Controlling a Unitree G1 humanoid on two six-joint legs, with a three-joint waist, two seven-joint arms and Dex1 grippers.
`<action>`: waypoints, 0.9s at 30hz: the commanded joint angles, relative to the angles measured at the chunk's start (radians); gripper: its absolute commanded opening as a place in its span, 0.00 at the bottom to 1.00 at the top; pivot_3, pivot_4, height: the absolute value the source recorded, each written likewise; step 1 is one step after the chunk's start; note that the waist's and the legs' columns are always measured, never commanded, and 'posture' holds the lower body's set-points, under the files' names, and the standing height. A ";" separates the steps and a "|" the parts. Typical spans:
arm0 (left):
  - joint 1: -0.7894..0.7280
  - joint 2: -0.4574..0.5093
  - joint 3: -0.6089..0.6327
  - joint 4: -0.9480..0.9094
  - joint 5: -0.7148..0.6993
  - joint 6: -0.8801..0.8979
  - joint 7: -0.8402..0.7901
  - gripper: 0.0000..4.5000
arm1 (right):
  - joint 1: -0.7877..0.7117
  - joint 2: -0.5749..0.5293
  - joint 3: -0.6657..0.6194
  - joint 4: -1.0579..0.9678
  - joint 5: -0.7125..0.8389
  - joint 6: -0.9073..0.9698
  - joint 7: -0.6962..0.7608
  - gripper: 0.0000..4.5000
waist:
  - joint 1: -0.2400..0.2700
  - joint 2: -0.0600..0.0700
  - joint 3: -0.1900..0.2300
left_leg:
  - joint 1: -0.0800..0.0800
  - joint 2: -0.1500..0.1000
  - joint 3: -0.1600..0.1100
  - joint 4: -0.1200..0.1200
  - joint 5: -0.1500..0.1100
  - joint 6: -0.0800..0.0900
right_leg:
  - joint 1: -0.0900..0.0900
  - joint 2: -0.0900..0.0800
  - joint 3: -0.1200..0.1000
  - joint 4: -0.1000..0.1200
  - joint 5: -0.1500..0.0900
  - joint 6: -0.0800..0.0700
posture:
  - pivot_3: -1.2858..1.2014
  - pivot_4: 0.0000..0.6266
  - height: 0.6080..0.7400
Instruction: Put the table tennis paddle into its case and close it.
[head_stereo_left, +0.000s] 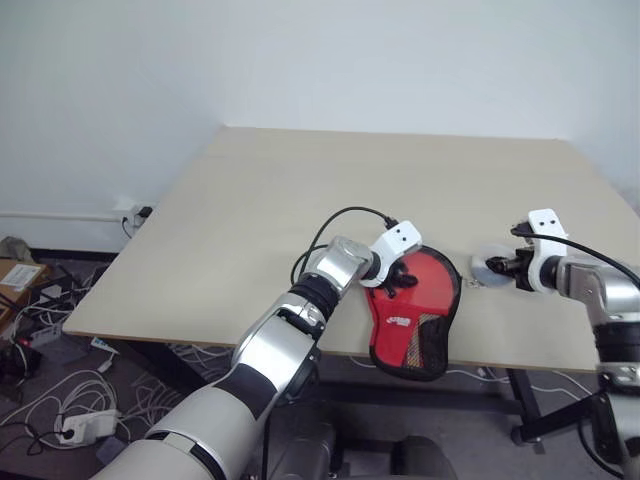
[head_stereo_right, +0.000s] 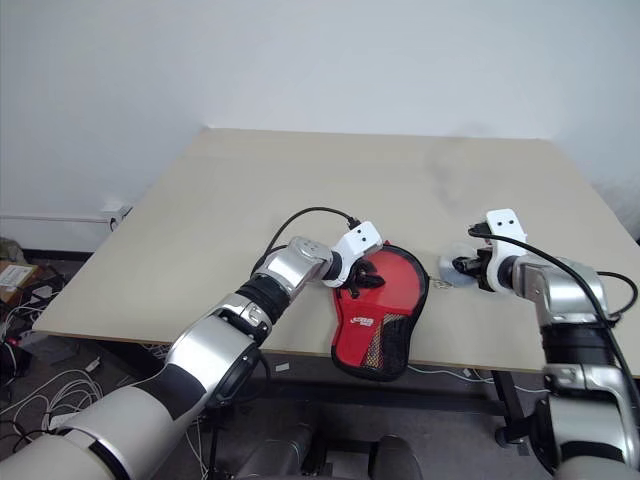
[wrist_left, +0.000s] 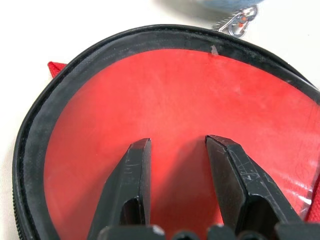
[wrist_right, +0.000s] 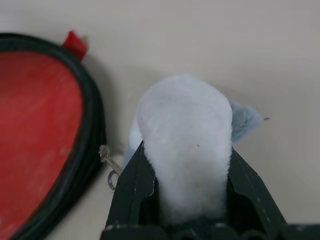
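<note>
While left claw (wrist_left: 175, 150), spread, presses case (head_stereo_left: 415, 315), right claw (wrist_right: 182, 165) beside it pinches ball (wrist_right: 185, 140).

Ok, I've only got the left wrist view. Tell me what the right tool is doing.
Observer: The right tool is clamped on the pale blue-grey fluffy ball, just beside the black-edged, paddle-shaped soft case.
Operator: Now report where that case's narrow end lies.
Observer: It hangs over the near edge of the beige table.
</note>
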 joint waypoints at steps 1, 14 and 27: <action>0.004 0.008 -0.016 0.048 0.037 0.016 0.010 0.39 | 0.052 -0.091 -0.054 -0.131 0.031 -0.014 0.056 0.25 | 0.000 0.000 0.000 | 0.000 -0.001 0.000 0.000 0.000 0.002 | 0.001 -0.001 0.000 0.000 -0.001 0.002 | 0.52 0.00 0.61; 0.004 -0.003 -0.017 0.054 0.036 0.014 0.008 0.39 | 0.409 -0.227 -0.076 -0.550 0.211 -0.100 0.307 0.25 | -0.001 -0.001 0.000 | -0.004 -0.003 0.000 0.011 -0.008 0.012 | 0.006 -0.002 0.001 -0.009 -0.001 0.013 | 0.52 0.00 0.61; 0.017 -0.011 -0.020 0.047 0.038 0.019 0.004 0.39 | 0.698 -0.300 -0.175 -0.653 0.237 -0.279 0.439 0.25 | 0.023 -0.001 -0.001 | -0.004 -0.003 0.000 0.011 -0.011 0.017 | 0.011 -0.003 0.002 -0.018 -0.001 0.017 | 0.52 0.00 0.61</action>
